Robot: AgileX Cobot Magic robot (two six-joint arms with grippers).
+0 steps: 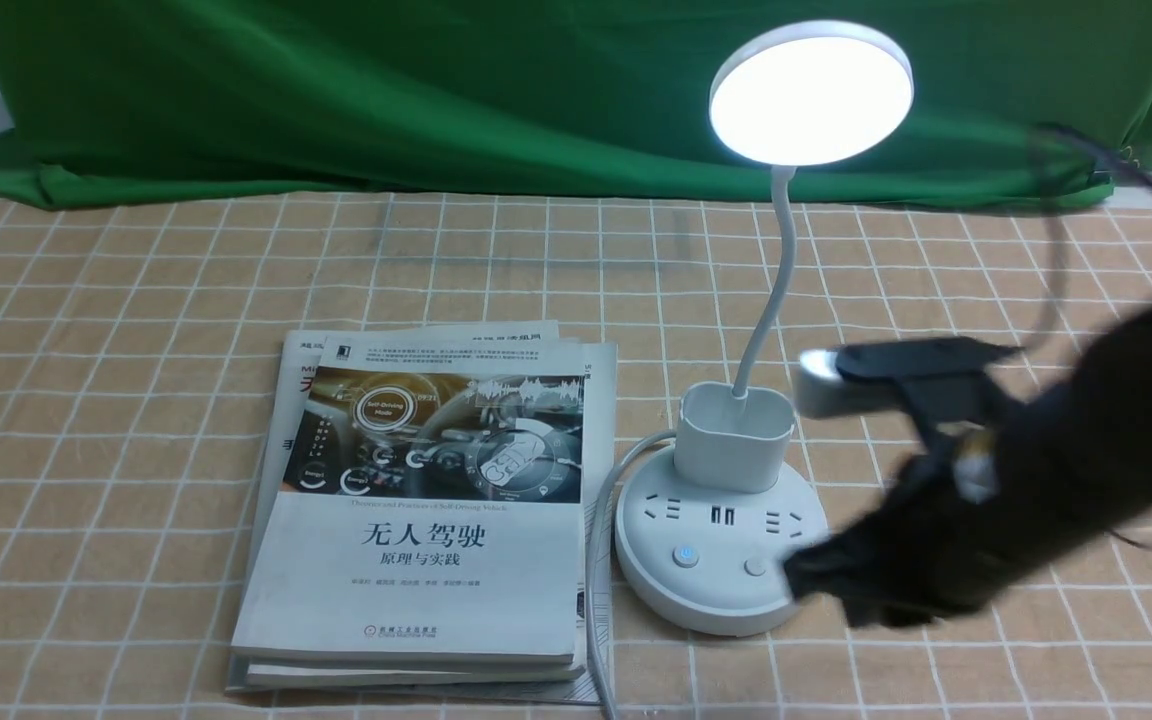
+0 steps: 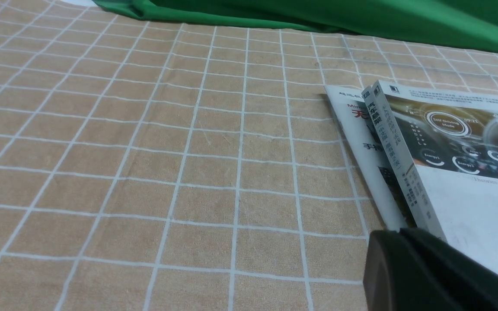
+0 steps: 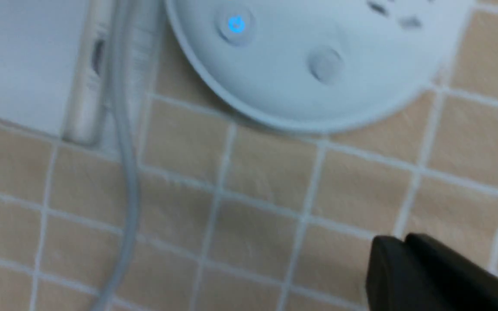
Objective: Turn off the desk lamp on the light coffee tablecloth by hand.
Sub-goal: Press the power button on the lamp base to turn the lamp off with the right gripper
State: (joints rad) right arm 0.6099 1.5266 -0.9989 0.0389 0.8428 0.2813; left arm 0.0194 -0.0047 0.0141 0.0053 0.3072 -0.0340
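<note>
The white desk lamp stands on the light coffee tablecloth (image 1: 136, 300), and its round disc head (image 1: 811, 92) is glowing. Its round base (image 1: 721, 590) carries a blue-lit button (image 1: 685, 556) and a plain button (image 1: 756, 567). My right gripper (image 1: 798, 572), black and blurred, is shut and empty, its tip at the base's right front edge beside the plain button. In the right wrist view the shut tips (image 3: 394, 244) hover over cloth a short way from the base (image 3: 301, 95), with the blue button (image 3: 236, 24) and the plain button (image 3: 326, 64) ahead. My left gripper (image 2: 398, 235) is shut and empty, low beside the books.
A stack of books (image 1: 426, 520) lies left of the lamp base, also in the left wrist view (image 2: 461, 172). The lamp's grey cord (image 1: 596, 560) runs between books and base toward the front edge. Green backdrop cloth (image 1: 386, 90) hangs behind.
</note>
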